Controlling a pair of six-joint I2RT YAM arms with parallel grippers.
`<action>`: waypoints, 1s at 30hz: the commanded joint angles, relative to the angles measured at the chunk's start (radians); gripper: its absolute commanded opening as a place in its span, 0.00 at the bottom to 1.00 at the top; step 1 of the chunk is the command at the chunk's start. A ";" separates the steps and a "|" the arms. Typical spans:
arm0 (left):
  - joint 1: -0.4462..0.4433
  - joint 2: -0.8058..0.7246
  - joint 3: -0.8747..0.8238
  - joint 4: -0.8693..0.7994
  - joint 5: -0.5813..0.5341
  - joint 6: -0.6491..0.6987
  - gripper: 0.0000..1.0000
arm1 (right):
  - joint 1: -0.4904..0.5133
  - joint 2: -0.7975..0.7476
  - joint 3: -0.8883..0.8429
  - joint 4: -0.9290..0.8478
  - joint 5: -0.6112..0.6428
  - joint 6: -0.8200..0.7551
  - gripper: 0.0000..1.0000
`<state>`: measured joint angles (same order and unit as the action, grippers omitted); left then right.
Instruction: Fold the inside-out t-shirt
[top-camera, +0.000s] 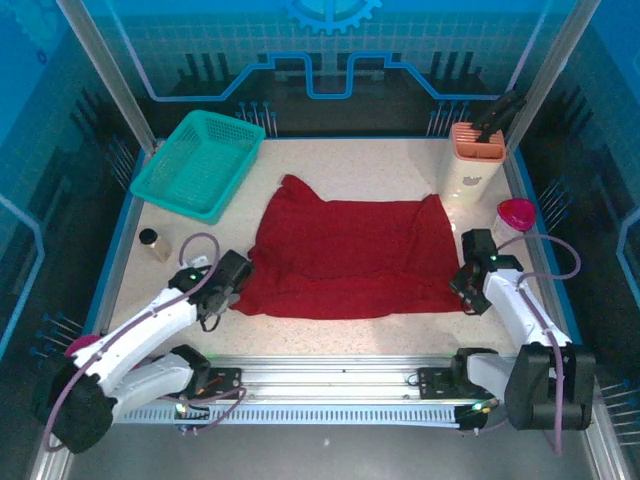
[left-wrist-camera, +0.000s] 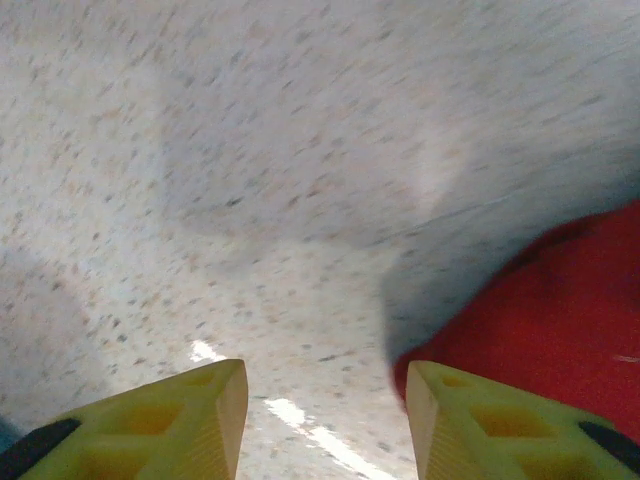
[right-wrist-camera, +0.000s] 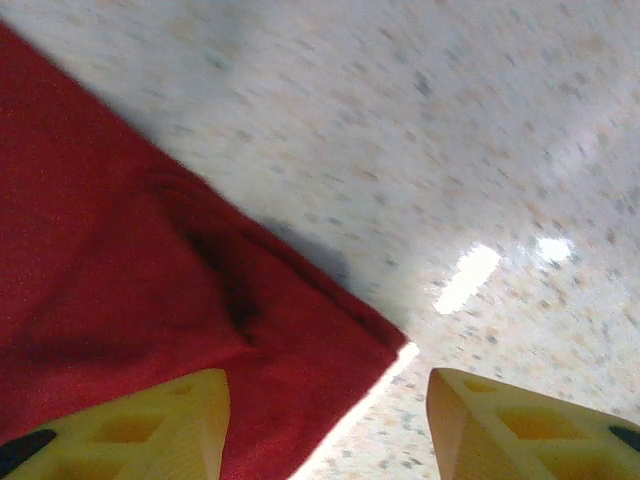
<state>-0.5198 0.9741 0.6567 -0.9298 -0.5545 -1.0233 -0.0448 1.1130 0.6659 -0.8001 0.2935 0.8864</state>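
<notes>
Finds left gripper parted, two yellow fingertips at the near edge of view, only bare surface in the gap. Notes speckled pale table beyond, blurred, with soft grey shadows across it and a bright glare streak between the fingers. Records dark red inside-out t-shirt on the right, rounded edge just beside the right finger. Cannot confirm contact.

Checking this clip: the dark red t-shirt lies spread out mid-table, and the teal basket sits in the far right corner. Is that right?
Not quite. The teal basket sits in the far left corner, not the far right, as the top external view shows. The rest holds: the t-shirt lies spread out mid-table.
</notes>
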 joint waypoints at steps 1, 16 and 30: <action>0.004 -0.017 0.069 0.086 0.127 0.103 0.62 | 0.018 0.019 0.071 0.018 -0.052 -0.054 0.56; -0.080 0.469 0.338 0.338 0.239 0.073 0.70 | -0.035 0.260 -0.020 0.252 -0.233 0.407 0.53; -0.053 0.621 0.395 0.320 0.147 0.075 0.56 | -0.063 0.181 -0.013 0.214 -0.199 0.425 0.52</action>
<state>-0.5865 1.5833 1.0203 -0.5964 -0.3679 -0.9611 -0.0929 1.3136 0.6415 -0.5419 0.0753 1.2869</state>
